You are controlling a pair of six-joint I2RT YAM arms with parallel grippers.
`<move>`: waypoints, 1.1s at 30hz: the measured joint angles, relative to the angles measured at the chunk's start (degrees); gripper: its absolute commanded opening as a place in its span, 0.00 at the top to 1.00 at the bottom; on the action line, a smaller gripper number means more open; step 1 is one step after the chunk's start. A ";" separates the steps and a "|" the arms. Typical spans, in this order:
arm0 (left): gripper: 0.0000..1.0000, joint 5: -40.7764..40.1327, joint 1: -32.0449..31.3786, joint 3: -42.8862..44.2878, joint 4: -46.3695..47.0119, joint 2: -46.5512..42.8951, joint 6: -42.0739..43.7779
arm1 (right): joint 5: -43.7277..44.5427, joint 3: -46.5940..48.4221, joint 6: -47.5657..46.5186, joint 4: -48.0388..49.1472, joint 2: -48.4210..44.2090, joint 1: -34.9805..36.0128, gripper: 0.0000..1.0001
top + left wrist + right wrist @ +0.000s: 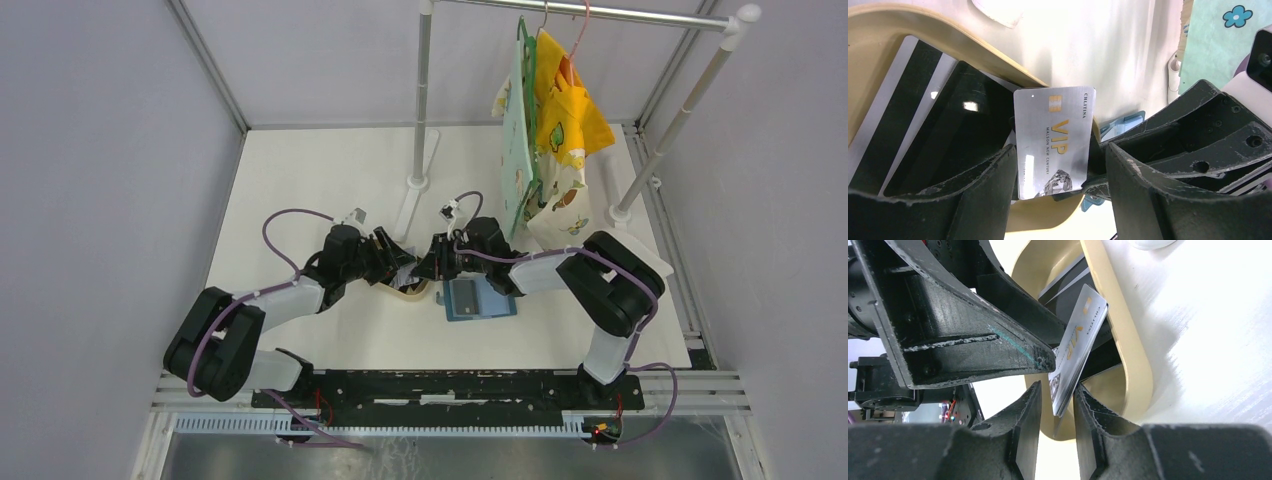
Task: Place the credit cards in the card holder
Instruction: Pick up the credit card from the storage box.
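A silver VIP credit card (pixel 1055 135) stands tilted up out of the tan oval tray (pixel 963 45). My left gripper (pixel 1060 155) is partly open around it. In the right wrist view the same card (pixel 1080 335) dips between the fingers of my right gripper (pixel 1057 389). These are open, with a gap on one side, and the card leans on the other finger. Two other credit cards (pixel 948 125) lean tilted in the tray. The teal-blue card holder (pixel 480 300) lies on the table just right of the tray (pixel 410 293), below the right gripper (pixel 432 265).
A clothes rack stands behind, with one pole base (pixel 418 183) close to both grippers and another base (pixel 622 213) at the right. Green and yellow cloths (pixel 550 130) hang from its bar, down to just beside the right arm. White walls enclose the table.
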 measured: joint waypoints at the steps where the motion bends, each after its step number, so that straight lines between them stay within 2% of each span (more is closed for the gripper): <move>1: 0.29 -0.02 0.00 0.07 -0.04 0.07 0.00 | 0.00 -0.20 0.00 -0.02 -0.28 -0.20 0.66; 12: 0.29 -0.37 0.00 0.66 -0.37 0.79 0.07 | 0.07 -0.98 -0.35 -0.15 -1.05 -1.07 0.71; 17: 0.29 -0.39 0.00 0.90 -0.39 1.09 0.13 | 0.55 -1.46 -1.31 -0.83 -1.84 -1.18 0.81; 22: 0.30 -0.39 0.00 1.01 -0.39 1.40 0.17 | 1.77 -2.23 -2.73 -1.99 -3.58 -1.33 0.96; 24: 0.30 -0.39 0.00 1.09 -0.37 1.51 0.22 | 2.32 -2.23 -3.30 -2.27 -4.17 -1.33 0.99; 33: 0.30 -0.42 -0.02 1.42 -0.52 1.75 1.33 | 5.70 -2.27 -6.16 -5.77 -7.43 -1.38 1.00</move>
